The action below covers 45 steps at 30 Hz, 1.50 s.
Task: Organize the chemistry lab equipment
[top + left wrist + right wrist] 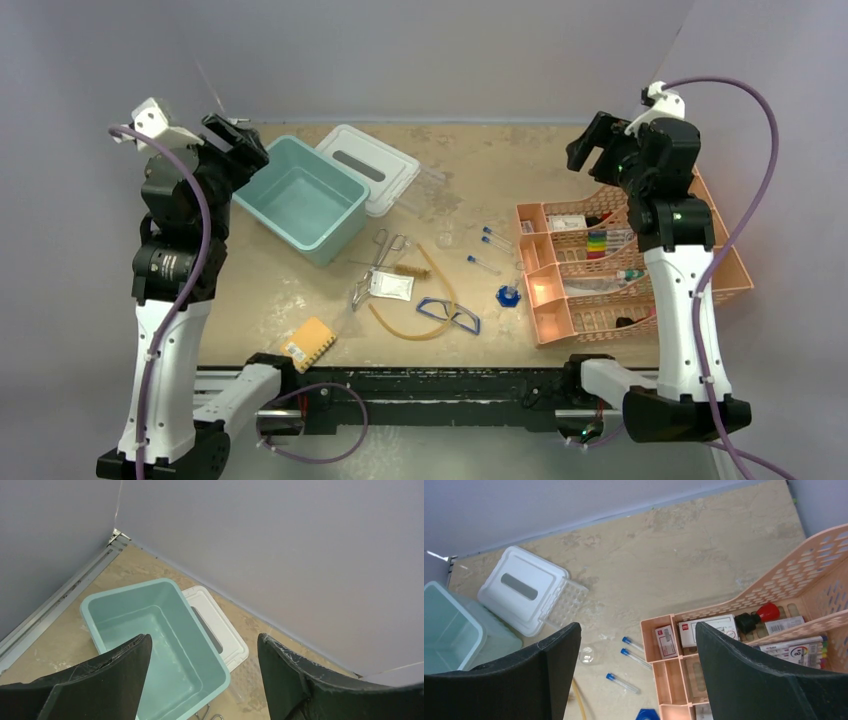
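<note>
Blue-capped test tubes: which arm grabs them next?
Right, likely. The clear blue-capped test tubes lie beside the peach plastic organiser, near the open, empty right gripper. Left gripper is off by the teal plastic bin.

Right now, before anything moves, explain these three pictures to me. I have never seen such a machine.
These are two robot arms bolted at the near edge of a table. The wide picture looks down from above and behind them. The other two come from a camera on each wrist; the dark shapes at the bottom are that arm's own fingers. The left hand is raised, open, near a teal bin with its white lid beside it. The right hand is raised, open, near a peach organiser. Between lie test tubes, scissors, safety glasses, tan tubing, a white packet and a yellow spiral notebook. Neither hand holds anything.
</note>
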{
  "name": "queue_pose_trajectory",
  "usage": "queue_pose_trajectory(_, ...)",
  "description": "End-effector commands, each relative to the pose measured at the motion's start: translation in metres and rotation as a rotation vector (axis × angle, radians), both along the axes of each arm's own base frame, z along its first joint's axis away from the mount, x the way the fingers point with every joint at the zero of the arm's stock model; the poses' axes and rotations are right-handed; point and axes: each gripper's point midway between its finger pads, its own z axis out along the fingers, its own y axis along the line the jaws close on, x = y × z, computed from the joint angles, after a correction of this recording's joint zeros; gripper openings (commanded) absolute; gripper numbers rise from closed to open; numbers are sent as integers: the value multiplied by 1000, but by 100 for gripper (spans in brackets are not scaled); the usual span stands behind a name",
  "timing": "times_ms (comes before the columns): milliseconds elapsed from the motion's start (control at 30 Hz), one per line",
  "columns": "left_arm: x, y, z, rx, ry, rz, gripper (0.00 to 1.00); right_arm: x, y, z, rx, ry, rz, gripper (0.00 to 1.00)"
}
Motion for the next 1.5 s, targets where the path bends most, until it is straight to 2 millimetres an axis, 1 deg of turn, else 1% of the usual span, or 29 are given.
queue_pose_trajectory(0, -3, -12, 19, -1, -108, -72, 77, -1, 15, -1, -4, 10, 107, 85)
queue_pose_trajectory(100, -11, -32, 42, -46, -231, -188, 77, 1, 31, 1, 28, 3, 192, 83)
queue_pose_trajectory(133, -14, -38, 46, -43, -261, -225, 82, 2, 35, 1, 38, 1, 220, 83)
queue_pose_trajectory(167, -16, -46, 46, -39, -277, -267, 84, 4, 38, 1, 46, 3, 236, 83)
queue_pose_trajectory(233, -19, -61, 47, -28, -297, -356, 86, 4, 58, -3, 58, 15, 296, 82)
queue_pose_trajectory(267, -19, -72, 46, -26, -303, -419, 86, 4, 67, -6, 63, 23, 319, 82)
queue_pose_trajectory(333, -20, -91, 43, -36, -318, -527, 86, 6, 90, -14, 78, 46, 368, 81)
queue_pose_trajectory(400, -19, -105, 38, -63, -324, -606, 86, 7, 115, -24, 97, 69, 412, 80)
queue_pose_trajectory(500, -15, -117, 28, -103, -309, -672, 87, 8, 151, -46, 107, 116, 449, 77)
queue_pose_trajectory(567, -12, -122, 20, -121, -292, -693, 87, 7, 173, -63, 106, 155, 466, 75)
queue_pose_trajectory(633, -9, -122, 11, -134, -273, -686, 87, 8, 190, -86, 97, 213, 454, 72)
queue_pose_trajectory(700, -5, -121, 0, -140, -247, -676, 87, 5, 209, -109, 72, 260, 468, 69)
queue_pose_trajectory(800, -2, -119, -14, -139, -203, -659, 87, -4, 231, -147, -25, 333, 483, 64)
queue_pose_trajectory(933, 2, -115, -31, -116, -146, -630, 87, -24, 248, -198, -146, 459, 509, 57)
queue_pose_trajectory(1033, 4, -112, -40, -102, -117, -611, 87, -38, 254, -227, -198, 532, 537, 53)
queue_pose_trajectory(1200, 9, -110, -49, -96, -88, -595, 86, -67, 248, -269, -267, 679, 572, 56)
queue_pose_trajectory(1267, 11, -109, -52, -98, -79, -590, 86, -74, 243, -285, -283, 729, 565, 56)
queue_pose_trajectory(1333, 13, -110, -55, -98, -72, -591, 86, -79, 243, -299, -289, 762, 565, 53)
queue_pose_trajectory(1467, 16, -111, -60, -103, -59, -589, 86, -82, 248, -318, -285, 796, 565, 44)
